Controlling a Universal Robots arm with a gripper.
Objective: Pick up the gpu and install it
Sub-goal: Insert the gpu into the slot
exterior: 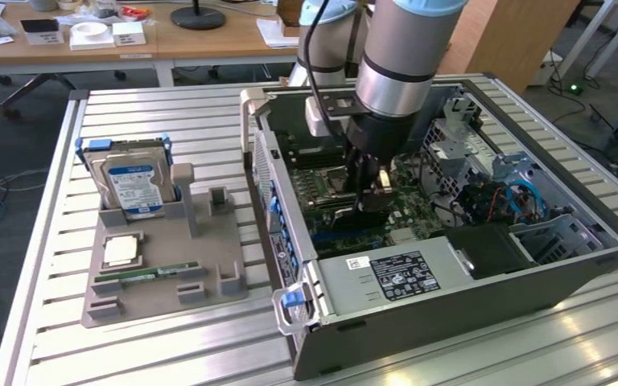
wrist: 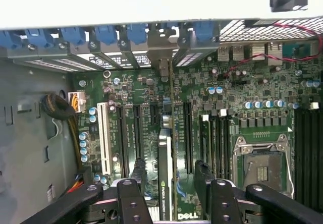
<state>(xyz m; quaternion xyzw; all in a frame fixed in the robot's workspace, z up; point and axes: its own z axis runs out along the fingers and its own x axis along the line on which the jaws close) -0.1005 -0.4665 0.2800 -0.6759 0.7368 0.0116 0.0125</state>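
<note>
Fingers (wrist: 137, 169) are hanging spread either side of the gpu (wrist: 165, 183), not pinching it. It's standing edge-up on the motherboard (wrist: 242, 108); if only half-seated, prob. tipping.

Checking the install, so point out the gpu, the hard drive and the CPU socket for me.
gpu (wrist: 164, 176): wrist view, on its upturned edge, about mid-length.
hard drive (exterior: 138, 189): exterior view, on its blue-white label.
CPU socket (wrist: 262, 172): wrist view, on the middle of the socket.
</note>
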